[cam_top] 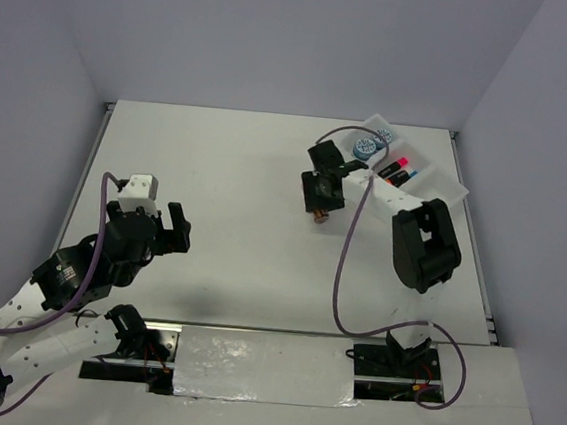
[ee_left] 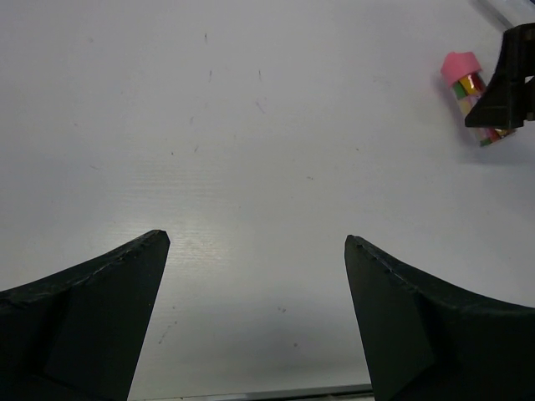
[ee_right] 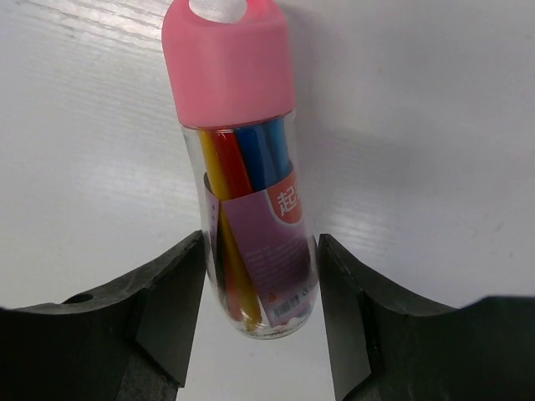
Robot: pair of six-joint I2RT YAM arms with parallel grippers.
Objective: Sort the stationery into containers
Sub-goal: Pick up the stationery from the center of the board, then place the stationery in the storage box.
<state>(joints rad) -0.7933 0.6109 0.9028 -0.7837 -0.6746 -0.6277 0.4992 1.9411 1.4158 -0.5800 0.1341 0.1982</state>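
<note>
Table [cam_top: 267, 171]: white, flat, carries everything noted below.

Right arm [cam_top: 423, 241]: rises from its base at the near right, runs up the right half of the table and bends left. Its wrist sits right of centre, near the tray's left corner.

Left arm [cam_top: 66, 282]: low at the near left, wrist over bare table, well apart from the tray and from the right arm.

Tray [cam_top: 447, 186]: white, flat, in the far right corner of the table, set at an angle to the table's edges.

Right jaws: narrow, closed onto the tube. The right wrist view shows one black finger against each side of its clear body.

Left jaws: spread wide, holding nothing; only table shows between them.

Tube [ee_right: 251, 167]: clear body, pink cap, purple label, with yellow, red and blue pens inside. The cap points away from the wrist. The tube is outside the tray, over open table to the tray's left and near it. Cannot tell whether it rests on the table or hangs just above. The left wrist view has it at the upper right [ee_left: 468, 88], partly behind a finger of the right jaws.

Rolls [cam_top: 370, 146]: two, blue patterned, side by side in the tray's far-left compartment.

Markers [cam_top: 396, 168]: in the compartment beside the rolls, pink and reddish caps showing. Count too small to tell.
</note>
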